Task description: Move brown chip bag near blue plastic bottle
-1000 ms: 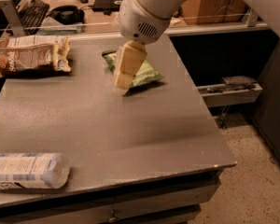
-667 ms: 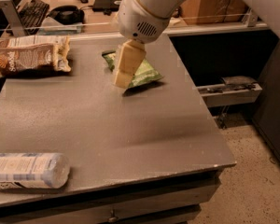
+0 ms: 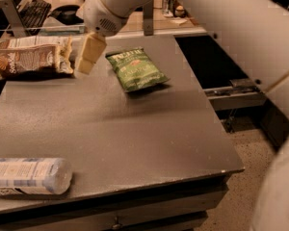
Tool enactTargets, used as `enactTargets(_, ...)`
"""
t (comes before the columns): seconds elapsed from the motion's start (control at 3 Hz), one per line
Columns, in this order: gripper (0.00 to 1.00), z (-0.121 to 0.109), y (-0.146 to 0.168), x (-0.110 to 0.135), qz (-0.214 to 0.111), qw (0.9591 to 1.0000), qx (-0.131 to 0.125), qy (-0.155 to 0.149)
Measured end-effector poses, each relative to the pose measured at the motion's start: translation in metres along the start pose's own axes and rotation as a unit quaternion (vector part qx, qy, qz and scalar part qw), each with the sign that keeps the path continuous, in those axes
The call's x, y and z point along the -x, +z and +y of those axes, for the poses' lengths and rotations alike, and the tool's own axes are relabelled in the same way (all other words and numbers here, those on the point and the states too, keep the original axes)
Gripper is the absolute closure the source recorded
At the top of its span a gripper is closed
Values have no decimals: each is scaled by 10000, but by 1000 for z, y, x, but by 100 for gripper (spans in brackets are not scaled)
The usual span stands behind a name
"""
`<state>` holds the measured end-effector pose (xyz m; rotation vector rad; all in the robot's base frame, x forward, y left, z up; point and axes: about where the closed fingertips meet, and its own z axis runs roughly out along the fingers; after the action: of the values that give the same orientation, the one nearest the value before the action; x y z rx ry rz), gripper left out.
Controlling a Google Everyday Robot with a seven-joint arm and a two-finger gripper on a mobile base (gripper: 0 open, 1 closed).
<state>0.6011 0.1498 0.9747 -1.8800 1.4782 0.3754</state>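
The brown chip bag lies on its side at the far left of the grey table, dark brown with cream edges and white lettering. The blue plastic bottle lies on its side at the near left corner, with a pale blue-and-white label. My gripper hangs above the table just right of the brown bag's right end, its cream fingers pointing down. It holds nothing that I can see.
A green chip bag lies right of the gripper at the table's back middle. A keyboard sits on a desk behind the table. A metal rail and floor lie to the right.
The gripper has moved left, off the green chip bag and over to the brown bag's right end. The green bag now shows in full. The view has not shifted.
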Motion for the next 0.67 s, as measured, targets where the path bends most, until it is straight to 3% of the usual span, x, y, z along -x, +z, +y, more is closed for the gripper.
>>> enactTargets(0.33,0,-42,60,27,-469,9989,-55,45)
enactTargets(0.67,0,-69,111,35,-645,9973,-146,320)
